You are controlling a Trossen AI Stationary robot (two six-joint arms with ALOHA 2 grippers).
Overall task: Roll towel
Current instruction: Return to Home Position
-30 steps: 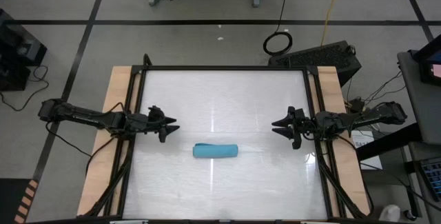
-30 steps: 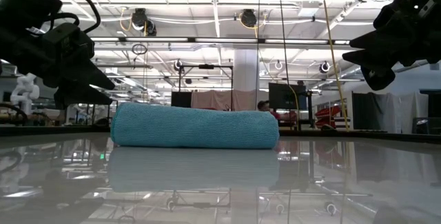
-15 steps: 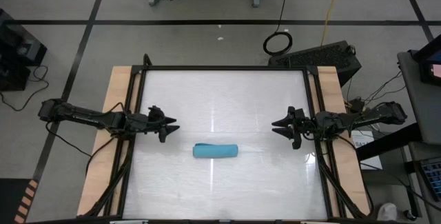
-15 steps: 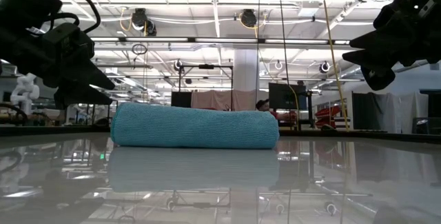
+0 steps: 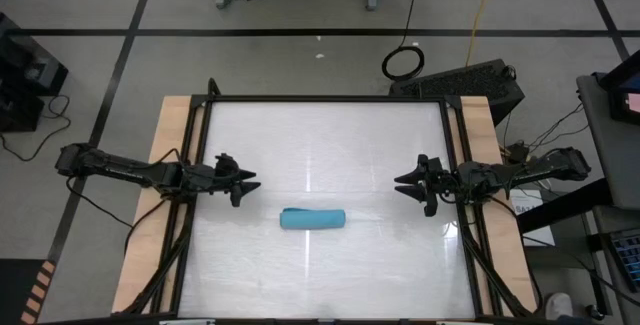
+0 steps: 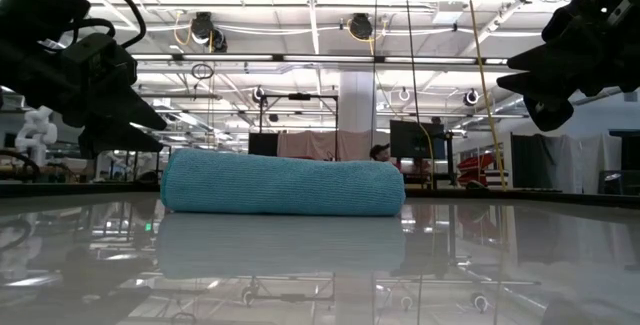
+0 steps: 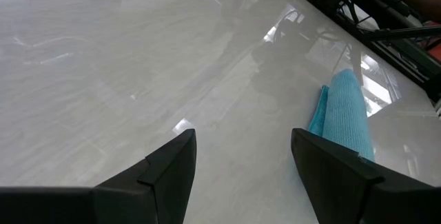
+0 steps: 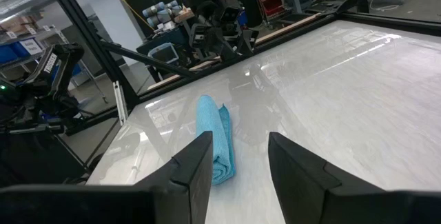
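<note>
— So, where is the towel (image 5: 313,219)?

— On the glossy white surface (image 5: 320,135), near the middle, as a tight roll. Seen from above, its long axis runs across, from the left arm's side toward the right arm's side. The low view shows it broadside, resting flat, with its own reflection under it.

— Is anything touching it?

— No. Both arms reach in from the side edges and stop well short of it. The roll lies apart from them and a little nearer the front edge than the line between the two.

— And the left gripper (image 7: 242,136)?

— It hangs above the surface on the left side with its fingers spread and nothing between them. Its wrist camera sees bare surface through the gap and the towel off to one side.

— The right gripper (image 8: 240,138)?

— Much the same on the right side: raised, fingers apart, holding nothing. From its wrist camera the roll is seen foreshortened, running away from the camera, with the near end partly hidden behind a finger.
</note>
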